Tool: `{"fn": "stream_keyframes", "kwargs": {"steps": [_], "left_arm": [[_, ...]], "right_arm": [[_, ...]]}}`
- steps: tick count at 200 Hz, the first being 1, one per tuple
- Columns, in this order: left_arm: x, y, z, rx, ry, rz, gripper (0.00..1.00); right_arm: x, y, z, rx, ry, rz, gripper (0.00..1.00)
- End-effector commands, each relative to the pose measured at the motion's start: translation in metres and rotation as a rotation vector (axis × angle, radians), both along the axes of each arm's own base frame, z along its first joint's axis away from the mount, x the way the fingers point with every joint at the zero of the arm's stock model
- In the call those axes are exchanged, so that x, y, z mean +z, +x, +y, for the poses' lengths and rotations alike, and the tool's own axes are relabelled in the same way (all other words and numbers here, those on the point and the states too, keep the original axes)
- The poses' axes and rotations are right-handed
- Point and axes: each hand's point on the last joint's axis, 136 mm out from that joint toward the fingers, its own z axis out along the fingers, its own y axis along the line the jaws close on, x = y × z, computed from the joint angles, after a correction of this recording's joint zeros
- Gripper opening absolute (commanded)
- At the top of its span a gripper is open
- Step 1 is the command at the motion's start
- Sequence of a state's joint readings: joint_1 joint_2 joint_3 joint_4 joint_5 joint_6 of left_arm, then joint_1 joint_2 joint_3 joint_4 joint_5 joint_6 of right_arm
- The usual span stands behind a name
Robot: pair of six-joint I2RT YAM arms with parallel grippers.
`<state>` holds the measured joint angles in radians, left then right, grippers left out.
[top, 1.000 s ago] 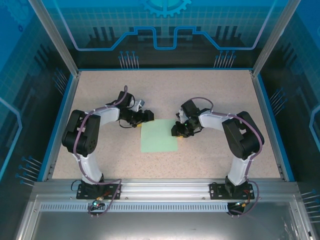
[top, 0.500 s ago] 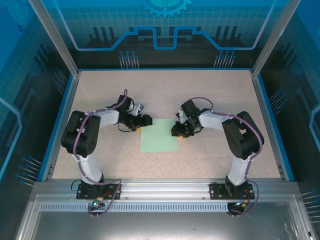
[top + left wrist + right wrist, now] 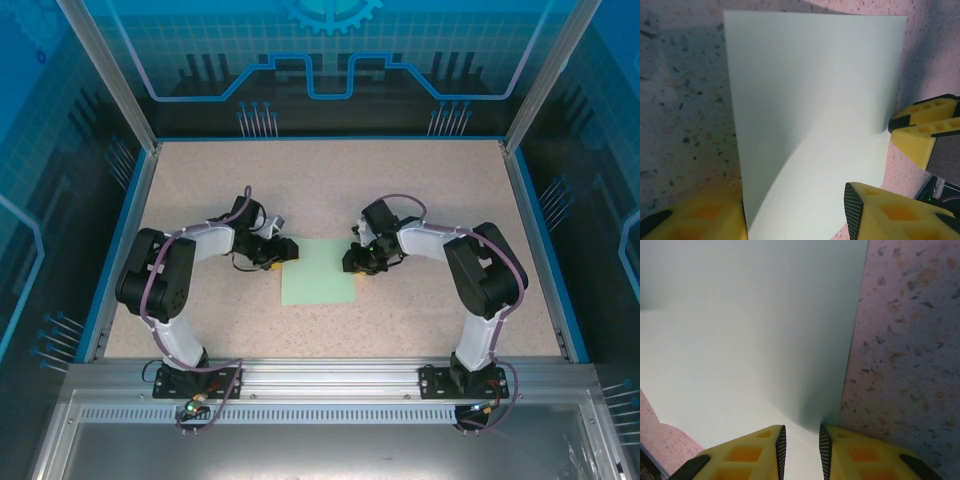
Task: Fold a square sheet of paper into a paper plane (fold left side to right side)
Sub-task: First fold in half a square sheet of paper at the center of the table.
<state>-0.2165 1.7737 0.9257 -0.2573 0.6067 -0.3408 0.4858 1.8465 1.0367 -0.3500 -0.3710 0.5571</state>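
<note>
Moved closer, left gripper [image 3: 284, 250] straddles the square sheet of paper [image 3: 320, 278] at 10 o'clock, jaws half-wide, while right gripper [image 3: 356, 264] keeps narrow jaws at 3 o'clock, on the speckled table [image 3: 400, 190].

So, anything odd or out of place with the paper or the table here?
Only a bend in the paper stands out. The green sheet lies bowed but unfolded on the table, with no tear or crease visible. The left gripper sits at its left edge, the right gripper at its right edge, both with jaws apart.

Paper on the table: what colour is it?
Pale mint green and plain; the paper shows best in the left wrist view.
</note>
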Motion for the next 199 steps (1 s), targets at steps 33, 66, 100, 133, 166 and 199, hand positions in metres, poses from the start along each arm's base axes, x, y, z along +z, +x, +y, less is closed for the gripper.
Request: {"fn": "stream_keyframes", "kwargs": {"steps": [33,66,100,133,166,199], "left_arm": [[0.043,0.001,-0.020,-0.013,-0.161,-0.021,0.60],[0.061,0.004,-0.036,-0.023,-0.249,-0.028,0.64],[0.071,0.009,-0.057,-0.055,-0.289,-0.033,0.67],[0.070,0.013,-0.076,-0.084,-0.299,-0.027,0.69],[0.063,0.017,-0.085,-0.093,-0.287,-0.019,0.69],[0.056,0.018,-0.089,-0.096,-0.272,-0.011,0.67]], "right_arm": [[-0.008,-0.007,0.005,0.023,-0.016,0.027,0.28],[-0.010,-0.007,0.007,0.022,-0.006,0.034,0.28],[-0.011,-0.007,0.006,0.017,-0.008,0.041,0.28],[-0.006,-0.004,0.007,0.013,0.014,0.026,0.28],[0.016,0.007,0.007,-0.027,0.109,-0.031,0.31],[0.049,0.017,0.003,-0.053,0.218,-0.107,0.37]]}}
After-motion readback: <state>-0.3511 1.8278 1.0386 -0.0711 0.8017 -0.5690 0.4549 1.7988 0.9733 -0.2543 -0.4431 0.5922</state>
